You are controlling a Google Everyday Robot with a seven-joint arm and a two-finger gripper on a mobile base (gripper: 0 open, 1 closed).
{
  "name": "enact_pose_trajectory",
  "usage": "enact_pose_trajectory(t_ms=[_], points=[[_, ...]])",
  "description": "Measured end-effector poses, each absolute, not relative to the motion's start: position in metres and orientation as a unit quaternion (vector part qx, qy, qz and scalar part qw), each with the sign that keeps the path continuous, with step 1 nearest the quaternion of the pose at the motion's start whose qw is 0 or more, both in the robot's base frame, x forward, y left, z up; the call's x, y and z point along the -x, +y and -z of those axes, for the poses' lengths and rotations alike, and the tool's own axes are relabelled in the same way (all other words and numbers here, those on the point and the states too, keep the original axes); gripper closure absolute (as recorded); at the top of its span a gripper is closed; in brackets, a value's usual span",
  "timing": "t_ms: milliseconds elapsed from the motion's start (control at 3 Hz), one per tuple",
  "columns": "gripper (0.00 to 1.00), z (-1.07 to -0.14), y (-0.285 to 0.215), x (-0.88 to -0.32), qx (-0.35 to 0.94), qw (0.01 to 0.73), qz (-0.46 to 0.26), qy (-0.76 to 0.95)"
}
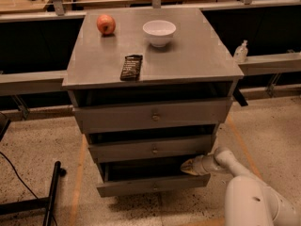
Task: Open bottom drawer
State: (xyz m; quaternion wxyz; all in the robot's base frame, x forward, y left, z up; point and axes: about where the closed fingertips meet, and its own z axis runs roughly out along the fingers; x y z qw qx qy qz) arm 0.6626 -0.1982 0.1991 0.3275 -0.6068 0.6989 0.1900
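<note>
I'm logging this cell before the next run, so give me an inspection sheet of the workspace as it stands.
Surface: grey cabinet top, level, bearing three things.
Job's things: bottom drawer, front standing forward with a dark gap above it, seemingly partly pulled out.
Clutter: apple, white bowl and dark packet on the top, apart from one another.
Grippers: gripper at the right end of the gap above the bottom drawer's front.
Cables: thin black cable on the floor at left.
Surroundings: speckled floor, black stand leg, clear bottle on the ledge at right.
</note>
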Motion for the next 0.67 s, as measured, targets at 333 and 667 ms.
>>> enact_pose_trajectory(t_ms=[333, 667], points=[[1.0, -0.1857, -0.1985, -0.6646, 0.603, 0.314, -0.196, 0.706], [1.0, -0.1805, -0.199, -0.6603, 0.602, 0.31, -0.204, 0.707]])
